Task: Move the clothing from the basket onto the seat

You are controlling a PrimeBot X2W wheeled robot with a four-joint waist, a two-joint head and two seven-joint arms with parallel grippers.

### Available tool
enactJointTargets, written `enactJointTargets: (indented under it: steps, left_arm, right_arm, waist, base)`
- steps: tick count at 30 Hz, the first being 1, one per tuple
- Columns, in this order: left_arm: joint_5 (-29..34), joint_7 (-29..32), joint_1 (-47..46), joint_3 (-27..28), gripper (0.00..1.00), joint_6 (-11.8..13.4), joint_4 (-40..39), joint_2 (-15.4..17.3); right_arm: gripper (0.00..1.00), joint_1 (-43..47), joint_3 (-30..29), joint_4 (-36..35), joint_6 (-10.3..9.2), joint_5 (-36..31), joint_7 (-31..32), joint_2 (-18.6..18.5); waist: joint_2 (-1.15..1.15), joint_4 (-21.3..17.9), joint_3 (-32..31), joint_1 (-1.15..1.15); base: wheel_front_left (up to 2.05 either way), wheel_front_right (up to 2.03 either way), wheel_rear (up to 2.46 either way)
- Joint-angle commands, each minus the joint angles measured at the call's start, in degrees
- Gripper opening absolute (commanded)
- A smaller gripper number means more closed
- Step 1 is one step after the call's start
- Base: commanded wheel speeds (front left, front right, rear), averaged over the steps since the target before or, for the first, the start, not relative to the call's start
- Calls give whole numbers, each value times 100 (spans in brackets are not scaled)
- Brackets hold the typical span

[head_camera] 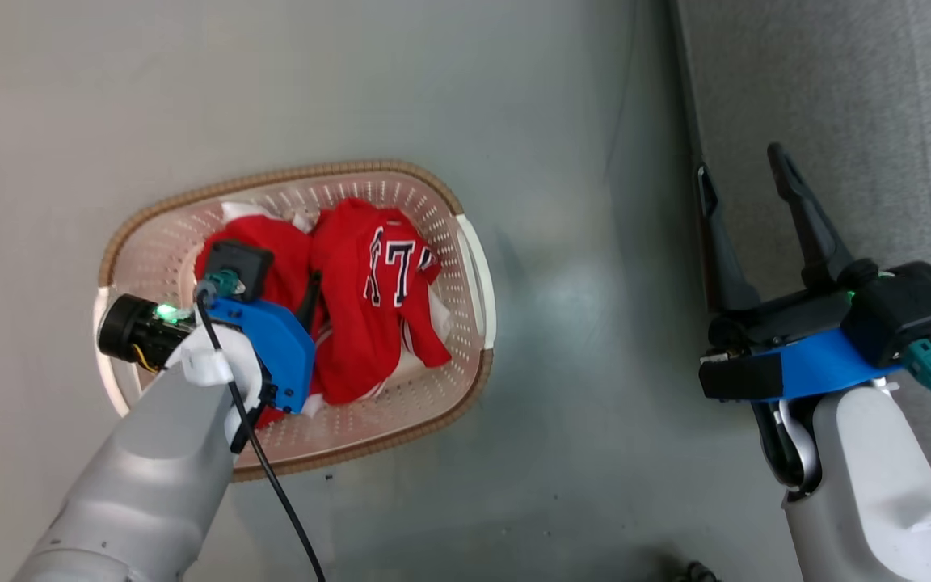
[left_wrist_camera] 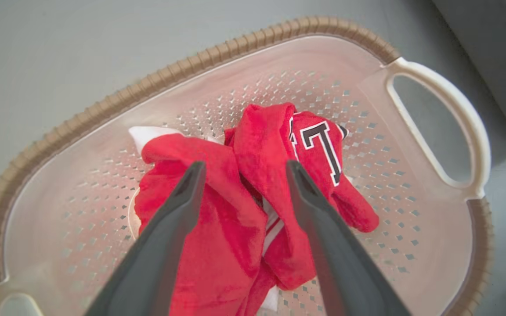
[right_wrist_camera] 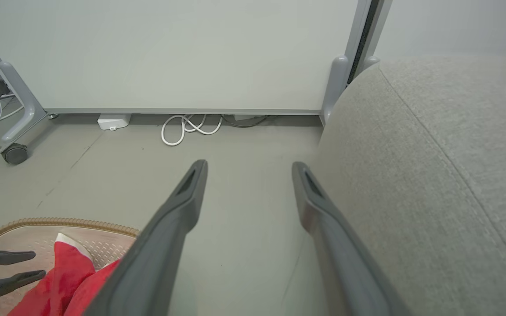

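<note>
Inside the basket [head_camera: 288, 174], in a crumpled heap on its perforated bottom: two red jerseys [head_camera: 368, 299], the numbered one toward the basket's white handle [head_camera: 483, 299], the plainer one on the side away from it, a little white trim poking out at the edges. Directly above the basket, pointing down into the heap, the left gripper [left_wrist_camera: 244, 169], fingers spread wide with red cloth showing between and beside them, clamped on nothing; impossible to tell from these views whether touching the fabric or just over it. Beyond the basket's handle side, across a strip of bare grey floor [head_camera: 579, 364], the grey sofa cushion [head_camera: 878, 121], well apart from the basket and with no red cloth on the visible part. Also on that side of the basket, at the cushion's edge, the right gripper [head_camera: 740, 160], fingers likewise wide apart and holding nothing. By the look of it, barely begun: nothing out of the basket yet, a first grab apparently being lined up. Left to do, judging from this: closing on a jersey, lifting it over the basket's rim, carrying it across to the cushion, letting go, then the same for the second.
</note>
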Motion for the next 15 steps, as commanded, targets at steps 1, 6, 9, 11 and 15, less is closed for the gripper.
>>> enactJointTargets:
  steps: [1,6,9,11,15]
  left_arm:
    - [-40,28,-117,-21,100,-8,17,40]
    - [-478,273,-401,-178,100,-8,135,41]
    - [-605,367,-527,-310,100,-8,234,90]
    - [-702,446,-641,-395,100,-8,274,87]
    - [-819,465,-851,-518,100,-8,417,110]
  right_arm:
    - [100,-96,1,-39,0,-31,-18,-10]
    - [100,-205,8,-180,0,-19,-17,-10]
    - [100,-263,7,-259,0,-29,-18,-10]
    - [100,-284,4,-303,0,-16,-18,-10]
    - [100,-307,-5,-390,0,22,-17,-10]
  waist:
    - [0,1,245,-1]
    - [0,8,629,-1]
    - [0,8,841,-1]
    - [0,-3,978,-1]
    - [0,4,1190,-1]
  base:
    - [0,0,0]
    - [0,0,0]
    - [0,0,0]
    - [0,0,0]
    - [0,0,0]
